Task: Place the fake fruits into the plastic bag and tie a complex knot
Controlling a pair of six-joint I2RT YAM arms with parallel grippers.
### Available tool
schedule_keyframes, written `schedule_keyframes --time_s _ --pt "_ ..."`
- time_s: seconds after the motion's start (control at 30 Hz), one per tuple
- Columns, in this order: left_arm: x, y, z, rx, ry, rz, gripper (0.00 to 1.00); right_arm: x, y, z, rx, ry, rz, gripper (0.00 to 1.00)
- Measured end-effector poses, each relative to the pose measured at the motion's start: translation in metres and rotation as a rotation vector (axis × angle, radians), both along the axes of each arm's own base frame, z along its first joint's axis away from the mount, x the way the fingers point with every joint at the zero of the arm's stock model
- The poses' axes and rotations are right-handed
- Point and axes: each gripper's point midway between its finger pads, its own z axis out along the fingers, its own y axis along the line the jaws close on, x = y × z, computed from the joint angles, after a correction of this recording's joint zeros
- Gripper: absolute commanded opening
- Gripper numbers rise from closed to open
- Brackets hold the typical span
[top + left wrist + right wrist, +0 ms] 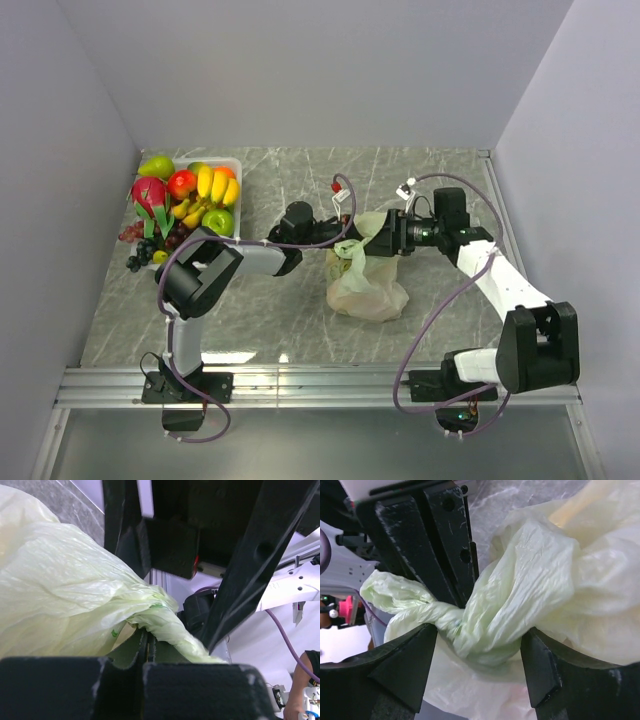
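Observation:
The pale-green plastic bag (pixel 368 285) lies bulging in the middle of the table, its top drawn up between my two grippers. My left gripper (pixel 343 238) is shut on a twisted bag handle (pixel 165 622), pinched between its jaws (pixel 147 647). My right gripper (pixel 479 632) stands open, its wide-set fingers (pixel 405 665) flanking the knot (pixel 470 625), a wad of twisted handles with one end sticking out left. Many fake fruits (pixel 195 195) remain heaped at the far left. A tan shape (pixel 575 505) shows through the bag's skin.
The fruits sit in a clear tray (pixel 238 165) at the back left, with dark grapes (pixel 140 250) spilling over its near side. Purple cables loop above both arms. Walls close in on the left, back and right.

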Motion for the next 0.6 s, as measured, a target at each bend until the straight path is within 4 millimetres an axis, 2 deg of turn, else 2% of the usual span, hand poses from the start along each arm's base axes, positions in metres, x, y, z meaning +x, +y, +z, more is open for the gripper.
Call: schedule_keyframes --time_s 0.17,0.43,0.6 --pt "0.003 0.000 -0.001 0.005 0.004 0.015 0.01 -0.008 0.010 -0.010 0.022 0.056 0.001 0.75" --pt "0.014 0.005 -0.008 0.019 0.023 0.065 0.01 -0.019 0.006 -0.021 0.000 0.084 -0.016 0.75" --pt "0.012 0.006 0.004 -0.024 0.073 0.064 0.01 -0.029 0.006 -0.032 0.017 0.128 -0.027 0.77"
